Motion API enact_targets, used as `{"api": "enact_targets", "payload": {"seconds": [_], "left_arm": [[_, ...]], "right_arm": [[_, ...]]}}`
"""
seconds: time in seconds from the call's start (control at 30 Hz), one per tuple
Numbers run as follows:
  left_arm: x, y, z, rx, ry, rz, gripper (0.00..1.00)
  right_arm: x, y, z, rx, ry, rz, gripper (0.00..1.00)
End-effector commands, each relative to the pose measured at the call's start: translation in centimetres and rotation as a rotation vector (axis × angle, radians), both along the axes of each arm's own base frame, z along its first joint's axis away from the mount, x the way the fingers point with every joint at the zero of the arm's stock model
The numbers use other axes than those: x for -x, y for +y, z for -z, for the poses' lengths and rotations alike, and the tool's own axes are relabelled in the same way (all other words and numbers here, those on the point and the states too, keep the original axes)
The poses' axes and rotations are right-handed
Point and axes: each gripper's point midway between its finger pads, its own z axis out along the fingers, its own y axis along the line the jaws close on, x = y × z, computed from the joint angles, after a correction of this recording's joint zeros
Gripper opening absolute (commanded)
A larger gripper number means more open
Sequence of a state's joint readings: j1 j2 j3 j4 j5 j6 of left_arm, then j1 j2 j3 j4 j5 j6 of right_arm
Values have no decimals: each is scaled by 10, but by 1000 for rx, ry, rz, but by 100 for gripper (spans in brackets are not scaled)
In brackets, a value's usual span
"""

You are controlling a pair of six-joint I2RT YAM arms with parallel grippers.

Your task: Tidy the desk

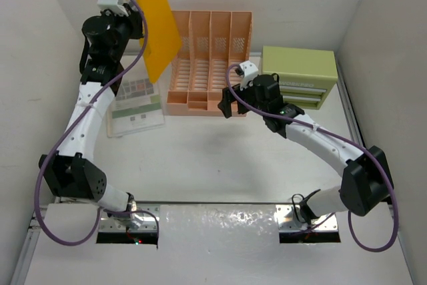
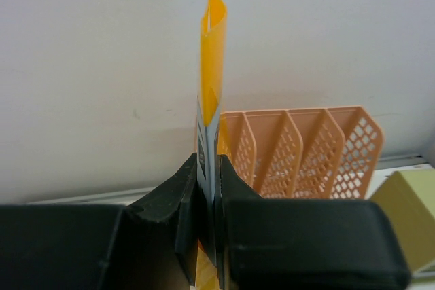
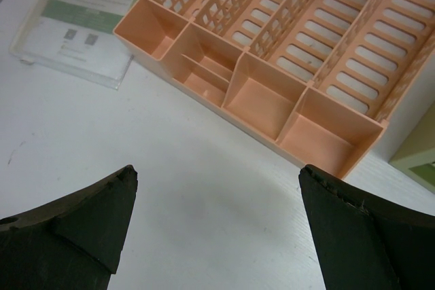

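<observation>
The left pincer (image 2: 207, 191) pinches a yellow sheet (image 2: 212, 52) and holds it up on its edge, at the upper left of the top view. The right pincer (image 3: 217, 171) is spread wide, above the desk (image 1: 220, 158), near the front of the peach rack (image 1: 210, 65). The white desk fills the middle. A green box (image 1: 298, 75) sits just right of the rack.

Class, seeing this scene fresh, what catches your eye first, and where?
A bright orange folder, pinched upright in the left hand, stands high at the back left. Beside it on the desk sits the peach file rack, with the open right hand just in front.
</observation>
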State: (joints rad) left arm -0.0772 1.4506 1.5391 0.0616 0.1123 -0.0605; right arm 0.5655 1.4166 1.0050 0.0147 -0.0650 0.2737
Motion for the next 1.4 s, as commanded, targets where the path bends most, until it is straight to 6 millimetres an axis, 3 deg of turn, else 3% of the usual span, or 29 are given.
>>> {"api": "enact_targets", "payload": {"seconds": [0.0, 0.07, 0.33, 0.53, 0.63, 0.97, 1.37], "left_arm": [[3, 6, -52, -4, -190, -49, 0], [-6, 3, -42, 4, -174, -32, 0], [-20, -29, -34, 0, -211, 46, 0], [-31, -41, 7, -52, -239, 2, 0], [-39, -50, 19, -90, -251, -47, 0], [-58, -45, 61, 5, -208, -138, 0], [-61, -66, 102, -59, -270, -83, 0]], "right_arm": [[-4, -6, -22, -16, -45, 48, 99], [-4, -8, -24, -11, -52, 52, 99], [-4, -9, -25, -7, -59, 54, 99], [5, -15, -14, 9, -27, 56, 99], [7, -20, -11, 16, -29, 75, 99], [21, -36, -2, 38, -22, 107, 99], [23, -38, -3, 49, -24, 102, 99]]}}
